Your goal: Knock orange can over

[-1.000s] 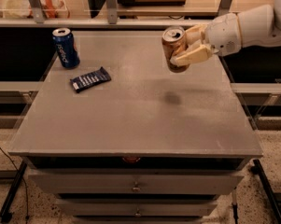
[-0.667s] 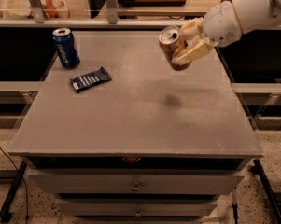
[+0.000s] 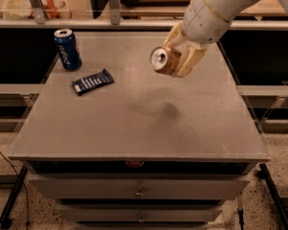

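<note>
Over the table, a little right of centre, the gripper [image 3: 174, 60] clamps the orange can [image 3: 163, 61], carried in from 2 o'clock and tipped further, top toward 8 o'clock. It hangs clear of the surface, so I judge it not yet knocked over; the blue can [image 3: 67, 49] stands at 10 o'clock

orange can [image 3: 164, 62] | metallic orange-gold, silver pull-tab top | tipped sideways, top facing near-left | in the air over the table [image 3: 134, 133], right of centre, far half | clamped in the gripper [image 3: 175, 60], which reaches in from far right
</note>
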Motion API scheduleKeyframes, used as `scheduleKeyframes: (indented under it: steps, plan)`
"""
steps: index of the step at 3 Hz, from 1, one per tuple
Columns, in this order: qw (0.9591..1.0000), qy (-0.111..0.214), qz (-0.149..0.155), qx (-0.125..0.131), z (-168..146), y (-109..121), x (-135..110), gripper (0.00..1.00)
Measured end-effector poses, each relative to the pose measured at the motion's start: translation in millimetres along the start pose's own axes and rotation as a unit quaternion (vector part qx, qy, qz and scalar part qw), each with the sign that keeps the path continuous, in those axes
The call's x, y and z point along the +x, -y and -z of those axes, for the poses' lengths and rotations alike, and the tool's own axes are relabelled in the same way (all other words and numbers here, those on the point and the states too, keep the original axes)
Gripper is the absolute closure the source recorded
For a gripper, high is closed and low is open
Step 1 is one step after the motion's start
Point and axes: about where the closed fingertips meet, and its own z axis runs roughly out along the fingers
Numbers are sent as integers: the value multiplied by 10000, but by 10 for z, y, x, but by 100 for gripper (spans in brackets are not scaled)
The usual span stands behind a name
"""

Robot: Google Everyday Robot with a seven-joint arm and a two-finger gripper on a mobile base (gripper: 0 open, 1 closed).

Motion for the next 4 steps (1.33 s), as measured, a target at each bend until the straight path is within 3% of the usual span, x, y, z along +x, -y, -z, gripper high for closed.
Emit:
scheduleKeyframes:
  steps: [1,2,3,4]
  plan:
    - [9937,-899,533,-414,-234,-130,-131,100]
    - [9796,-1706,795,-701,-450,-234,-117,100]
    - [9672,-2222,886,-854,-568,-266,-81,84]
    - [9596,-2497,899,-935,-617,-266,-60,60]
